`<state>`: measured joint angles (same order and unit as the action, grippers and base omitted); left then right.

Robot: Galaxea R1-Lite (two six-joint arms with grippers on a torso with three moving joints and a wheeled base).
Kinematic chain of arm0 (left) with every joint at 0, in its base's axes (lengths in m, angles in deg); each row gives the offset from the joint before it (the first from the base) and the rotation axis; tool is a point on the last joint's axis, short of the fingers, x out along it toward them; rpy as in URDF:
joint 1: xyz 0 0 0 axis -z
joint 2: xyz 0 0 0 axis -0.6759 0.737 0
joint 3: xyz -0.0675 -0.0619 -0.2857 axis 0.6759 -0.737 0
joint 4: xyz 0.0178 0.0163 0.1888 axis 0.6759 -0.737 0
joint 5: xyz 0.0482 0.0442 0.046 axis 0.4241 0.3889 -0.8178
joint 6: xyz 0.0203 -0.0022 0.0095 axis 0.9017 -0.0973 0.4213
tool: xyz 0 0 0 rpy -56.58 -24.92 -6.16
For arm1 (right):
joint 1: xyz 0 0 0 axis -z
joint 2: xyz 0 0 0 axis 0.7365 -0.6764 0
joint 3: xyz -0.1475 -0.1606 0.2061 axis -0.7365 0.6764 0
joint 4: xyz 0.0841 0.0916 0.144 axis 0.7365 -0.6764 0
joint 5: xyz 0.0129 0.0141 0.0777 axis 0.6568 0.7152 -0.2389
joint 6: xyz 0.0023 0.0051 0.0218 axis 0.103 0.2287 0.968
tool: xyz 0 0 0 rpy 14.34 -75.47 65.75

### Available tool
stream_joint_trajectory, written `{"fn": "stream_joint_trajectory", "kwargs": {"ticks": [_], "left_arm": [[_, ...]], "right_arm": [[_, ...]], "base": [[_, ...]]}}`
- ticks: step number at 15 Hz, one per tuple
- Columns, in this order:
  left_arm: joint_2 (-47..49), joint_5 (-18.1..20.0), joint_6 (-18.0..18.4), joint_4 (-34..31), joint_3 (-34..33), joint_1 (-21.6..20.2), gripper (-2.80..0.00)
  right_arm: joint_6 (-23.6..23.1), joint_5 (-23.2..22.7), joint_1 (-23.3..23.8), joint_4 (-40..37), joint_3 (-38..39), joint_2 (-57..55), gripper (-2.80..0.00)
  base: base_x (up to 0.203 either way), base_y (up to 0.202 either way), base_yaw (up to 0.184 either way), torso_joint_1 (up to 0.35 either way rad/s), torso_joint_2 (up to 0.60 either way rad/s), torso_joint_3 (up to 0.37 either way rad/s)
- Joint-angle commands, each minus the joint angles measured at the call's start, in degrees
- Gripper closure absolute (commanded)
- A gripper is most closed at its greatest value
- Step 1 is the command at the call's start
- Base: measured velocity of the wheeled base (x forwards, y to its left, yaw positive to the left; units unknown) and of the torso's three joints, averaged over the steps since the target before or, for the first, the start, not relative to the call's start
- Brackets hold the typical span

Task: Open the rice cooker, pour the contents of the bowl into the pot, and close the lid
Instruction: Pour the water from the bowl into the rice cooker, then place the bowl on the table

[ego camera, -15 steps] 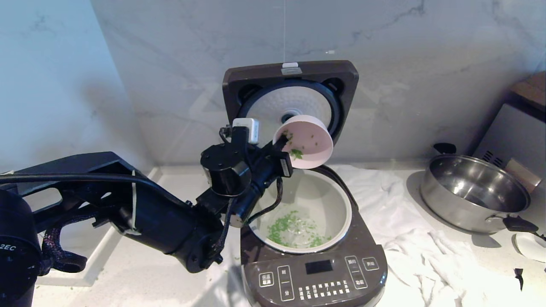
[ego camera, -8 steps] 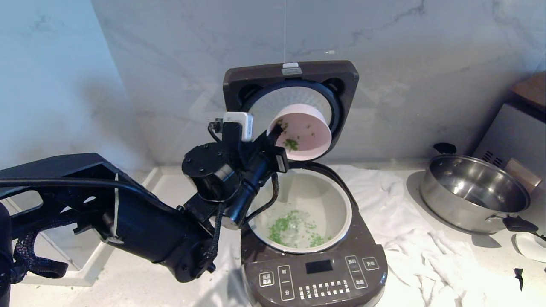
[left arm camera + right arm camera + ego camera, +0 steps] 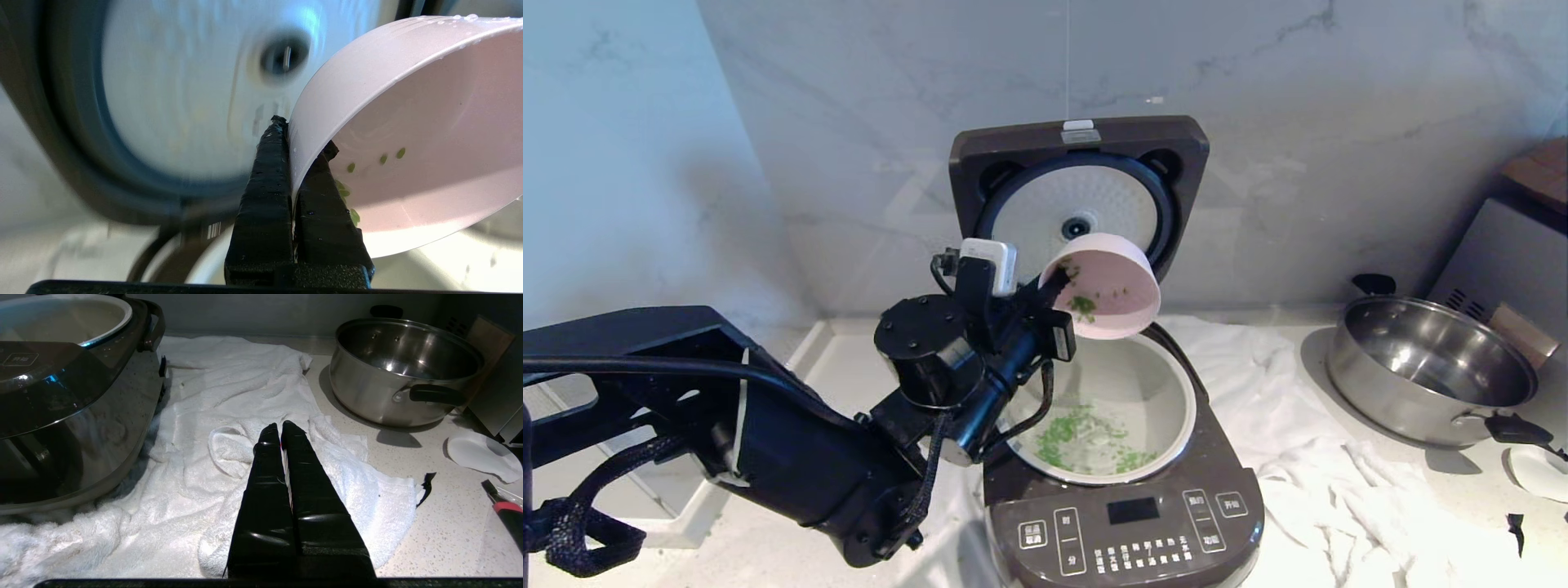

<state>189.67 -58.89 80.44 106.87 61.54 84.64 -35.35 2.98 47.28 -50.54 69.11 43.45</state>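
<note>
Your left arm reaches in from the near left, forearm angled up toward the far right, with the left gripper [image 3: 1058, 282] pinched tight. Your right gripper [image 3: 281, 428] hangs low on the right, fingers pressed together, pointing away from you.

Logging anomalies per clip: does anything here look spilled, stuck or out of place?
Yes. Green bits cling inside the tipped pink bowl, pinched at its rim by the left gripper above the pot. A crumpled white towel lies beside the rice cooker.
</note>
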Motion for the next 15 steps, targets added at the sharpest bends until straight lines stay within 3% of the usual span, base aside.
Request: {"fn": "stream_joint_trajectory", "kwargs": {"ticks": [1,4,7,9,12,13,15], "left_arm": [[-2.99,0.04,-2.25,-3.99,-0.61,-0.47,0.0],[-10.07,2.01,-8.61,-18.51,1.61,-2.18,0.0],[-16.3,2.41,-10.05,-38.39,3.66,-5.6,0.0],[-21.23,3.32,-12.81,-48.36,4.06,-9.1,0.0],[-27.45,5.87,-13.98,-63.08,3.86,-11.74,0.0],[-29.52,7.55,-15.07,-66.31,3.65,-12.31,0.0],[-33.37,14.65,-16.49,-75.36,2.83,-15.79,0.0]], "right_arm": [[-0.01,-0.04,-0.02,0.01,0.01,-0.07,0.0],[-0.01,-0.04,-0.02,0.01,0.01,-0.07,0.0],[-0.01,-0.04,-0.03,0.01,0.01,-0.07,0.0],[-0.01,-0.04,-0.03,0.01,0.01,-0.07,0.0],[-0.01,-0.04,-0.02,0.01,0.01,-0.07,0.0],[-0.01,-0.04,-0.03,0.02,0.01,-0.07,0.0],[-0.01,-0.04,-0.02,0.01,0.01,-0.07,0.0]], "base": [[0.0,0.0,0.0,0.0,0.0,0.0],[0.0,0.0,0.0,0.0,0.0,0.0],[0.0,0.0,0.0,0.0,0.0,0.0],[0.0,0.0,0.0,0.0,0.0,0.0],[0.0,0.0,0.0,0.0,0.0,0.0],[0.0,0.0,0.0,0.0,0.0,0.0],[0.0,0.0,0.0,0.0,0.0,0.0]]}}
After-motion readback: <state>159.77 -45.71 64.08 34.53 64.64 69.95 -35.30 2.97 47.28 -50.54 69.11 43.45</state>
